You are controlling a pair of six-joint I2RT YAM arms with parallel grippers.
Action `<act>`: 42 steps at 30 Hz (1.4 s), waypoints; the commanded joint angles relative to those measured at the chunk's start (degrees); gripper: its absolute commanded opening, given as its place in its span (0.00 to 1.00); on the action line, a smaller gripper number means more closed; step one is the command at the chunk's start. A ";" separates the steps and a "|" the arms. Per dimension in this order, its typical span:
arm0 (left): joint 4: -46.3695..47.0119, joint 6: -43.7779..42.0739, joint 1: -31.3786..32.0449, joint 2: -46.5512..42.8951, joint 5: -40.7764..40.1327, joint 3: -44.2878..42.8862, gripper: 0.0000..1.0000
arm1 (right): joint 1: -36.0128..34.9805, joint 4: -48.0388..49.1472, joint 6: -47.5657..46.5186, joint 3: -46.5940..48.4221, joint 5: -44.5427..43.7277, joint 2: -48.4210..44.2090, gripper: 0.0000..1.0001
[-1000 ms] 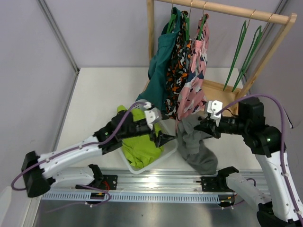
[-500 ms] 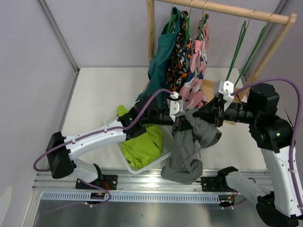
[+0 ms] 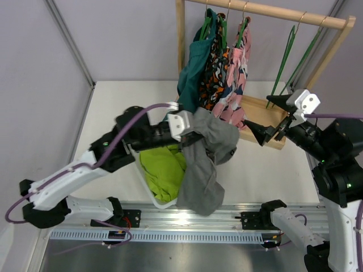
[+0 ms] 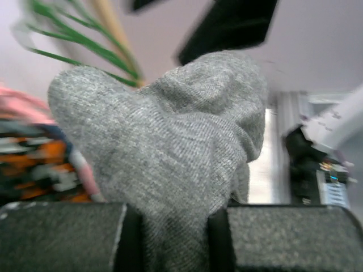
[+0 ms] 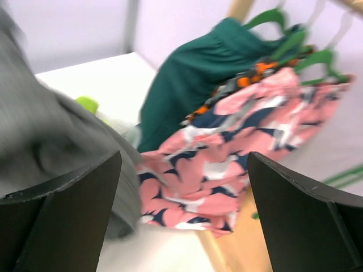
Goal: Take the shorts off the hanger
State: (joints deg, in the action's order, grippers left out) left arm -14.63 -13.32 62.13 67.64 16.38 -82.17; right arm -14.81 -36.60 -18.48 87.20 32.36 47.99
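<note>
Grey shorts (image 3: 203, 164) hang in the air in front of the rack, free of any hanger, draping down over the basket's right side. My left gripper (image 3: 190, 135) is shut on their upper edge; in the left wrist view the grey knit (image 4: 170, 130) is pinched between the pads of that gripper (image 4: 173, 229). My right gripper (image 3: 265, 118) stands open to the right of the shorts, holding nothing; its view (image 5: 184, 170) shows the pink patterned shorts (image 5: 227, 153) between wide jaws. Two empty green hangers (image 3: 290, 62) hang at the rack's right end.
A wooden rack (image 3: 266, 11) stands at the back with teal (image 3: 193, 68), orange-patterned (image 3: 212, 73) and pink (image 3: 235, 79) garments on green hangers. A white basket (image 3: 148, 192) near the front holds a lime green garment (image 3: 161, 167). The rack's wooden base (image 3: 266, 122) lies under my right gripper.
My left gripper shut on the grey shorts and drew them up. The right gripper let go of them, opened wide and pulled back to the right.
</note>
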 commanded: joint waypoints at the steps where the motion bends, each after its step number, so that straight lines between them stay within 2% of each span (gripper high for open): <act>1: -4.60 -7.41 0.27 -6.63 -12.56 -7.20 0.00 | 0.83 3.38 0.73 -0.88 -8.98 -1.58 0.99; 3: -6.28 -10.93 0.10 -7.34 -16.97 -11.05 0.00 | 1.10 3.03 0.99 -3.07 -9.50 -2.19 1.00; 4: -7.33 -12.07 0.19 -7.43 -23.00 -11.95 0.00 | 1.18 3.03 0.99 -3.87 -9.68 -2.46 0.99; 7: -7.08 -17.16 -0.60 -7.69 -31.37 -14.33 0.00 | 1.71 2.68 1.25 -6.68 -11.35 -2.72 0.99; 10: -5.76 -18.50 -6.21 -7.78 -32.38 -14.51 0.00 | 1.89 1.62 1.43 -8.96 -12.67 -2.72 1.00; 11: -4.71 -14.75 -9.10 -7.96 -28.20 -14.16 0.00 | 2.06 1.62 1.69 -9.76 -13.02 -2.90 0.99; 12: -3.75 -12.37 -15.22 -8.05 -25.38 -13.37 0.00 | 2.15 1.53 2.21 -10.55 -13.28 -3.07 0.99; 13: -2.52 -9.91 -17.72 -8.31 -22.74 -9.71 0.00 | 2.24 0.92 2.13 -11.25 -13.11 -3.34 0.99; 14: 2.45 -3.53 -21.57 -9.18 -17.58 -5.59 0.00 | 2.41 -0.22 2.22 -13.78 -11.98 -4.30 0.99; 19: 5.66 3.90 -23.54 -9.01 -12.43 2.44 0.00 | 2.85 -2.59 1.69 -17.06 -11.53 -6.32 0.99; 22: 9.44 11.37 -23.90 -11.29 -9.54 10.61 0.00 | 3.03 -3.91 1.43 -19.25 -10.65 -7.55 0.99; 23: 10.49 16.61 -23.90 -12.43 -8.83 12.37 0.00 | 3.29 -4.01 1.43 -19.95 -10.39 -8.43 1.00; 24: 11.72 19.18 -23.90 -14.88 -8.30 19.35 0.00 | 3.29 -4.09 1.43 -21.18 -10.04 -8.78 1.00; 25: 13.73 21.56 -23.90 -16.38 -7.08 21.33 0.00 | 3.47 -4.35 1.43 -21.80 -9.95 -9.14 1.00; 27: 15.33 29.91 -23.90 -19.37 -6.89 30.97 0.00 | 3.99 -4.62 1.34 -23.12 -9.77 -10.28 0.99; 32: 16.31 46.94 -23.90 -28.95 -12.05 48.14 0.01 | 4.70 -5.41 1.52 -26.90 -8.20 -11.77 1.00; 33: 15.61 48.90 -23.90 -29.57 -13.21 52.59 0.05 | 4.79 -5.93 1.78 -27.34 -7.75 -11.95 1.00; 35: 11.51 52.34 -23.90 -29.67 -16.10 54.21 0.20 | 5.05 -6.73 1.96 -28.31 -6.27 -12.13 0.99; 37: 9.46 53.31 -23.90 -28.53 -17.86 55.19 0.24 | 5.14 -8.57 1.61 -28.49 -5.56 -12.13 0.99; 38: 7.71 53.31 -23.90 -26.78 -17.79 55.10 0.39 | 5.14 -9.19 1.26 -28.49 -5.55 -12.21 1.00; 40: 4.98 53.31 -23.90 -24.58 -18.14 53.36 0.58 | 5.14 -10.59 0.73 -28.57 -6.43 -11.87 0.99; 41: 2.36 53.14 -23.90 -22.83 -18.14 52.04 0.73 | 5.23 -10.77 0.90 -28.58 -8.26 -11.69 1.00; 42: 1.11 52.70 -23.90 -22.29 -18.23 51.33 0.80 | 5.14 -11.21 1.08 -28.49 -9.32 -11.43 1.00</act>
State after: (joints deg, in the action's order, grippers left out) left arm -7.42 36.62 38.50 43.33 1.21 -28.05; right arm -9.87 -46.46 -17.58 58.54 24.80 36.42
